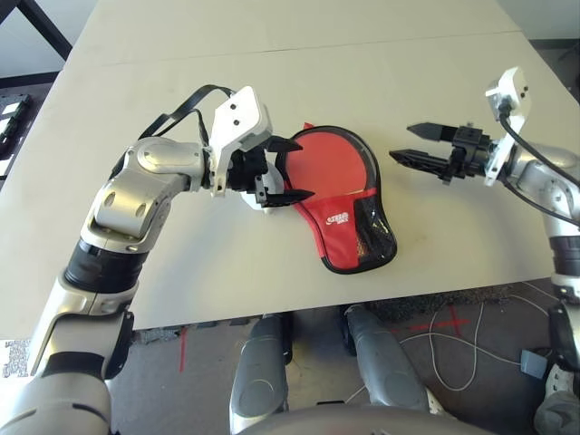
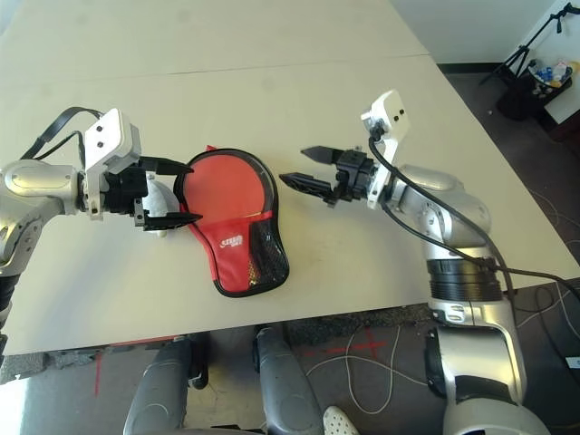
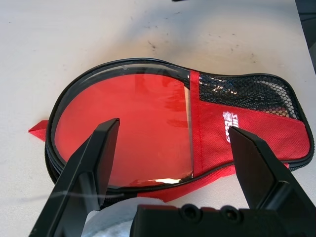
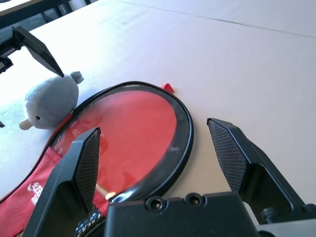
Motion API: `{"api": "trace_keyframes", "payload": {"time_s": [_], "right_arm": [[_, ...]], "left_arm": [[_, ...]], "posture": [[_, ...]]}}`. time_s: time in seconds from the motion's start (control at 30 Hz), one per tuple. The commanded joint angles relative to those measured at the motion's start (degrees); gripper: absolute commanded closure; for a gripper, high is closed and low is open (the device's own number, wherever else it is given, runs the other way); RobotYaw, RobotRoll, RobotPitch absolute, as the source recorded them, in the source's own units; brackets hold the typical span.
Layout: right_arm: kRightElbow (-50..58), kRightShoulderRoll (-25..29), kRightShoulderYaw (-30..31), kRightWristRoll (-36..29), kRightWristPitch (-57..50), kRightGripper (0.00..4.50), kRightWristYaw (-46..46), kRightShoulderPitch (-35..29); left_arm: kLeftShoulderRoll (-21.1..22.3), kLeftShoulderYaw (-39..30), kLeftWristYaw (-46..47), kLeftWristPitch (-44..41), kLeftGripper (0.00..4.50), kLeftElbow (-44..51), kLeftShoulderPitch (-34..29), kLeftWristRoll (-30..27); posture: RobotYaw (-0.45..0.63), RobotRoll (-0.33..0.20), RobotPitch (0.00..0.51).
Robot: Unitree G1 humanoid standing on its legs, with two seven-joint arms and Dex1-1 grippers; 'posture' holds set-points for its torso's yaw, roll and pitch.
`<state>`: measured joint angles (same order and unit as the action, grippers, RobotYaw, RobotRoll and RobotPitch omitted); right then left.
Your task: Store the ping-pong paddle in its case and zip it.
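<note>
Item: case (image 1: 343, 201), red pouch with black trim, mesh pocket and white logo; lies flat on the table (image 1: 408, 54) between the two arms; its clear round window shows the red face of the ping-pong paddle (image 3: 123, 128), which appears already stowed inside; whether the zipper is run fully round cannot be told.

Orientation: long axis runs from the round head, farther from the robot and toward its left, to the narrow handle end, nearer the table's front edge and toward its right.

Left gripper (image 1: 283, 170): fingers spread wide, holding nothing; hovers at the head end, probably placed to steady the pouch.

Right gripper (image 2: 308, 168): fingers spread, empty; held level above the table just beside the case, pointing at its round rim, likely positioned for the zip edge.

Also present: grey-white plush toy (image 4: 52, 101), resting against the head's outer rim by the left gripper.
</note>
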<state>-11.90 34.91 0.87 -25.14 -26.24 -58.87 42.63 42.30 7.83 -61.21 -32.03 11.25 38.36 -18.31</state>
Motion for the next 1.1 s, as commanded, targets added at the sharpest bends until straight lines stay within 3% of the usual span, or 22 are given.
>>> {"api": "trace_keyframes", "payload": {"time_s": [0.03,0.53,0.83,1.1], "right_arm": [[-3.9,-3.1,4.3,4.2,5.6,0.05,-2.4,1.7],[-25.5,-15.9,11.6,15.2,21.5,0.05,-7.9,9.9],[-32.5,-17.2,13.2,21.1,25.1,0.05,-7.4,10.6],[-33.3,-17.5,12.6,22.4,25.3,0.05,-7.5,10.4]], "left_arm": [[0.8,-0.4,0.4,-1.4,0.00,0.4,-0.9,-0.1],[2.8,-2.4,5.0,-5.0,0.00,1.9,-2.9,0.6],[5.0,-3.9,7.6,-10.3,0.00,3.0,-3.6,0.1],[6.5,-4.2,9.4,-15.1,0.00,3.4,-4.4,-0.3]], "posture": [[-0.02,0.000,0.267],[0.02,0.000,0.267],[0.03,0.000,0.277],[0.03,0.000,0.278]]}}
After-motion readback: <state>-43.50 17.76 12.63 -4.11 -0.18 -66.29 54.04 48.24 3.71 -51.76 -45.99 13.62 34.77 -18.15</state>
